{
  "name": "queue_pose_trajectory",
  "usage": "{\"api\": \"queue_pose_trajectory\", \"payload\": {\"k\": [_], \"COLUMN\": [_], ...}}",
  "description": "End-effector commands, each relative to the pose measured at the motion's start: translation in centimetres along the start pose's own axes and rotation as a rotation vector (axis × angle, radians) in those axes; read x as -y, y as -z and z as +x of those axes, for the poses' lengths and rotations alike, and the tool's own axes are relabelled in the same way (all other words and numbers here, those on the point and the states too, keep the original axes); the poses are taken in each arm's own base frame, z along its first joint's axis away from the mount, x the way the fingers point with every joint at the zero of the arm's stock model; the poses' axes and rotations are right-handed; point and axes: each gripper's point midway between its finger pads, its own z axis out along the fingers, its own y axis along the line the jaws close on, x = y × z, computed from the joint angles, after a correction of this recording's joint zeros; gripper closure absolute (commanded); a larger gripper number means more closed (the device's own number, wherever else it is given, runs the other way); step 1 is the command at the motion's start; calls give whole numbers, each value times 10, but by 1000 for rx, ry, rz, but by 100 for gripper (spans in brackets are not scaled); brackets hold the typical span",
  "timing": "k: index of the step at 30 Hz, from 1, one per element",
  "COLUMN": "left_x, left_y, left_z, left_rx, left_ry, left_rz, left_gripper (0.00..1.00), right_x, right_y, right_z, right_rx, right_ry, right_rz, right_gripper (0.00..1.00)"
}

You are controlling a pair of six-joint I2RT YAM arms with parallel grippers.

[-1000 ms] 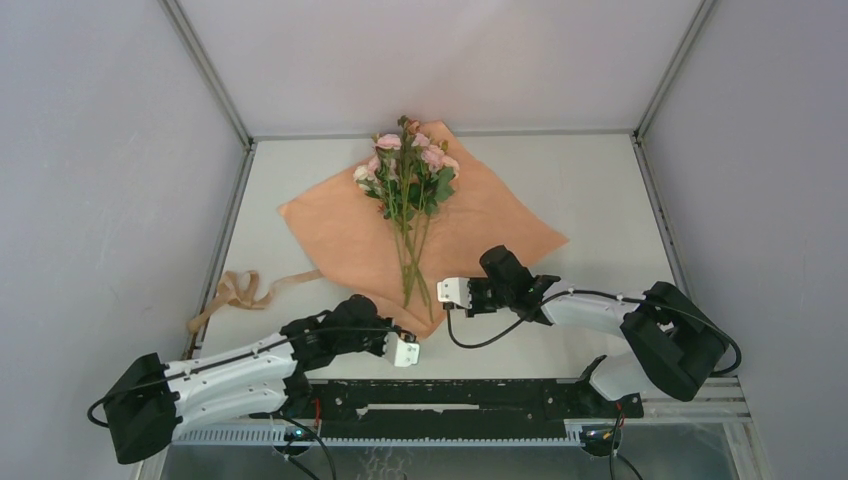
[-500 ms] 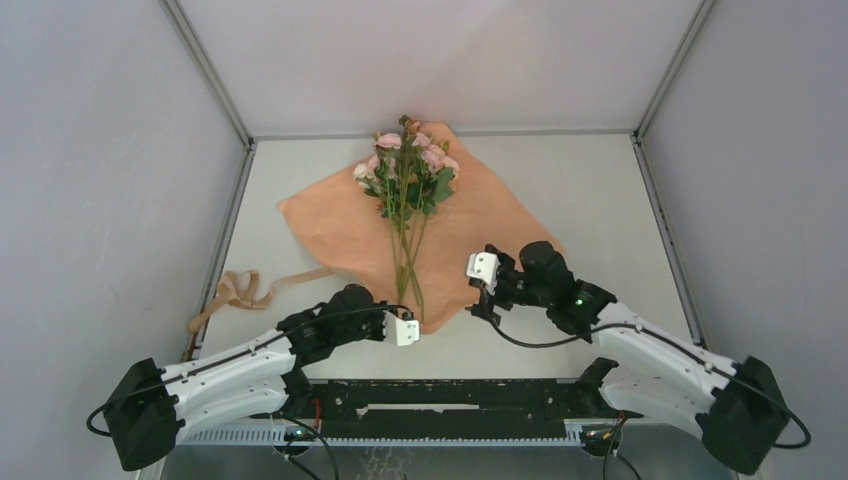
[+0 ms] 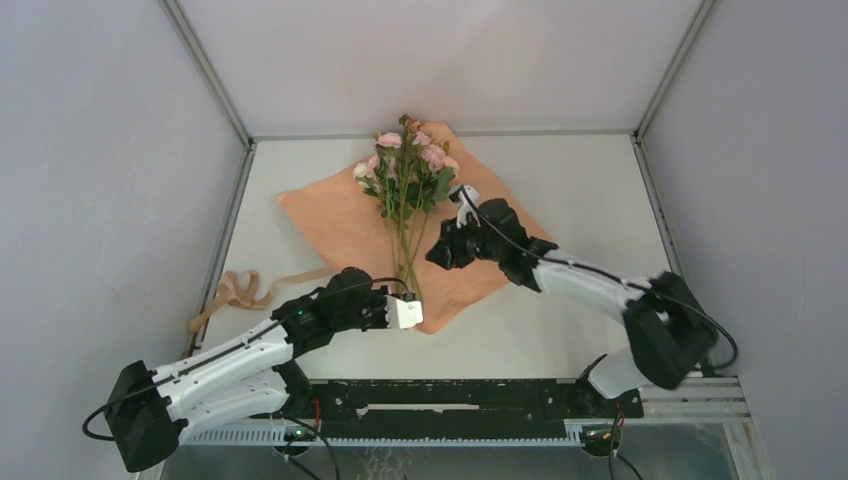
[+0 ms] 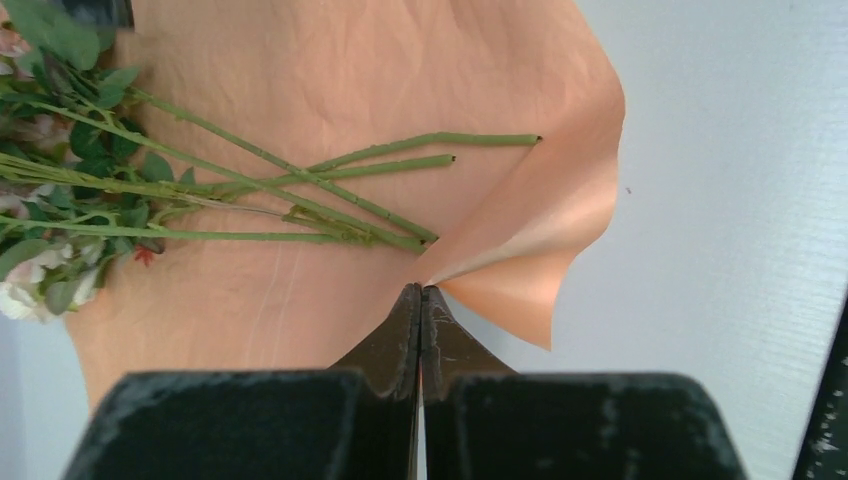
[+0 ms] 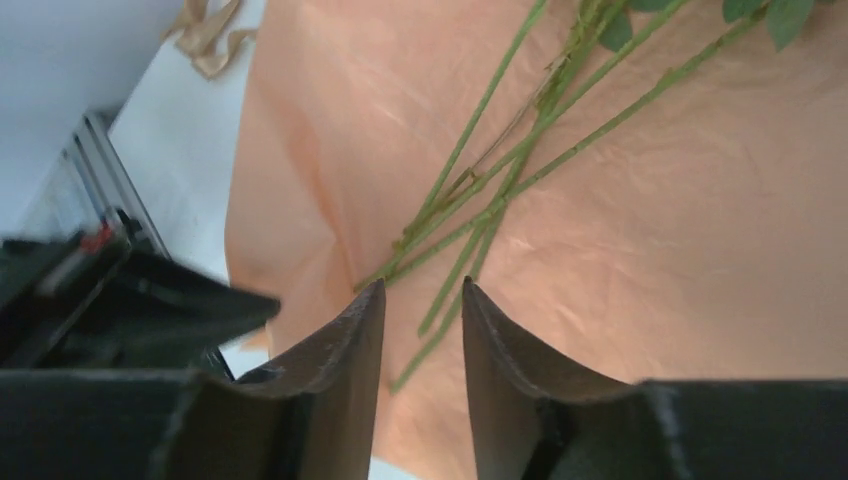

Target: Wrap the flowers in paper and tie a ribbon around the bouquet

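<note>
— While left gripper (image 4: 420, 290) is clamped on the paper (image 3: 330, 215), which part has it got?
— Edge at the 6 o'clock corner, top view. Flap beside the jaws curls up off the table (image 3: 580, 180).
— Right gripper (image 5: 421, 285)?
— Narrow gap, holding nothing. Hangs over the paper, 3 o'clock of the stems.
— Flowers (image 3: 405, 170)?
— Lying on the paper, blooms at 12, stem ends toward 6, close to the left jaws.
— Ribbon (image 3: 240, 290)?
— Loose heap on the table, 8 o'clock of the paper, one tail running toward the sheet.
</note>
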Motion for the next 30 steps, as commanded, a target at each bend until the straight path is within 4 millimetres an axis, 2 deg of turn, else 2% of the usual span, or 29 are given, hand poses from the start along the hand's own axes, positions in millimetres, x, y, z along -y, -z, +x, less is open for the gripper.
{"api": "queue_pose_trajectory", "payload": {"k": [1,6,9,12,14,17,22,26,28,30], "left_x": [-8,-37,-46,-54,-61,-67,-61,-64,-65,-65], "left_y": [6,-2,-8,-11,-13,-18,-22,-20,-17,-16], "left_z": [-21,-19,-13,-8,-3,8,14,18,19,19], "left_rx": [59,52,49,74,80,64,51,46,52,58], "left_ry": [73,230,335,424,484,568,644,668,687,699], "left_rz": [32,24,53,55,41,34,86,68,70,72], "left_gripper": [100,100,100,100,100,100,100,100,100,100], "right_x": [12,36,45,54,56,48,-1,-32,-36,-44], "right_y": [-36,-66,-72,-70,-64,-51,-26,-9,-11,-20], "right_z": [-4,53,84,103,106,94,69,69,73,85], "right_rx": [-56,-208,-295,-357,-365,-325,-252,-190,-160,-171], "right_ry": [-311,-421,-469,-494,-479,-389,-9,115,165,239], "right_rz": [18,44,52,78,85,54,-97,-254,-248,-229], "right_gripper": [60,69,73,76,76,72,48,38,34,31]}}
